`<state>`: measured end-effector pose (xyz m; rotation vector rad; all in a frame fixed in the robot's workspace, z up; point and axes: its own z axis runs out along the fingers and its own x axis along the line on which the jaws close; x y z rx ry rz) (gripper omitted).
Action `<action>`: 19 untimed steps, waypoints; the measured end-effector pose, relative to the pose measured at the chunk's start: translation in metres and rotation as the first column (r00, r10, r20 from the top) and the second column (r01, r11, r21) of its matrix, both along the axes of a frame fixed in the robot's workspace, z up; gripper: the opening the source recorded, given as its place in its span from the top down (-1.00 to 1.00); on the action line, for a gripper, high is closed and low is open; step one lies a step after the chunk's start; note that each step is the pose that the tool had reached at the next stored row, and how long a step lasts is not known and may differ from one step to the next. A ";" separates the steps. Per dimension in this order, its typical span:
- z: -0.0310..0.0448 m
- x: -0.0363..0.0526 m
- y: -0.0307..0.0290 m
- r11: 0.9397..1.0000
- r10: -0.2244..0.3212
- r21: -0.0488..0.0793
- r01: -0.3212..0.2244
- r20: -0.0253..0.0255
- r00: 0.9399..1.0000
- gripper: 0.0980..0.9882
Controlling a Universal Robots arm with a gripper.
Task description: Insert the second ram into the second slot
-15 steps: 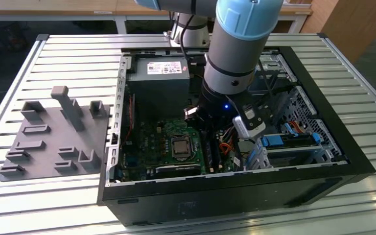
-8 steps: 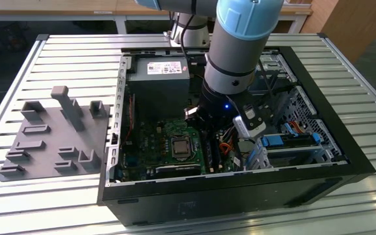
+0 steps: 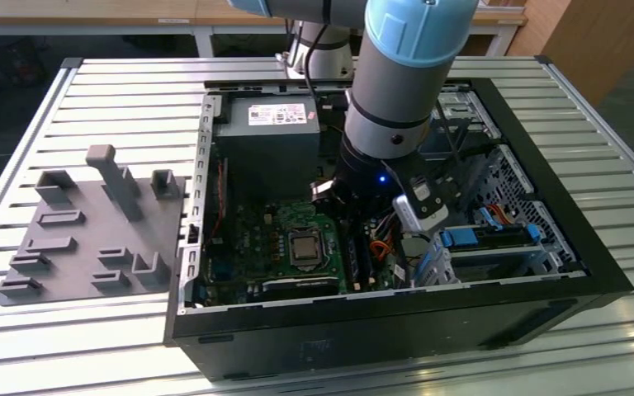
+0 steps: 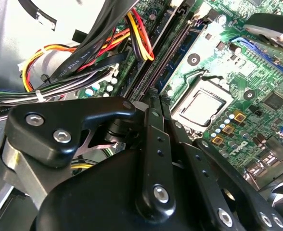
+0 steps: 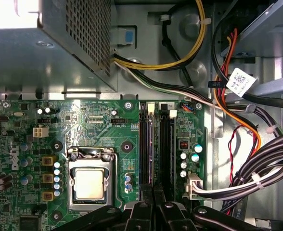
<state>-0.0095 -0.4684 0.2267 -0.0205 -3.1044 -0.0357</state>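
Note:
In the exterior view the arm reaches down into the open computer case (image 3: pixel 581 247), with my gripper (image 3: pixel 352 233) low over the green motherboard (image 3: pixel 262 239). In both wrist views the gripper (image 5: pixel 153 191) (image 4: pixel 154 96) has its black fingers (image 5: pixel 142 211) closed together, their tips at the near end of the memory slots. A thin stick that I take for the second ram (image 5: pixel 147 144) stands edge-on in the slot nearer the processor (image 5: pixel 89 184). Beside it lies a dark slot (image 5: pixel 166 149). I cannot tell whether the pads pinch the stick.
A grey power supply (image 3: pixel 267 132) fills the case's back corner. Bundled black, yellow and red cables (image 5: pixel 257 168) run close beside the slots. Blue drive-bay clips (image 3: pixel 482 238) sit on the exterior view's right. A grey holder fixture (image 3: pixel 86 239) stands outside the case on the slatted table.

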 end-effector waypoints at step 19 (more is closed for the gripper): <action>0.0003 0.0007 0.0009 1.000 0.019 -0.001 -0.019 -0.001 1.000 0.93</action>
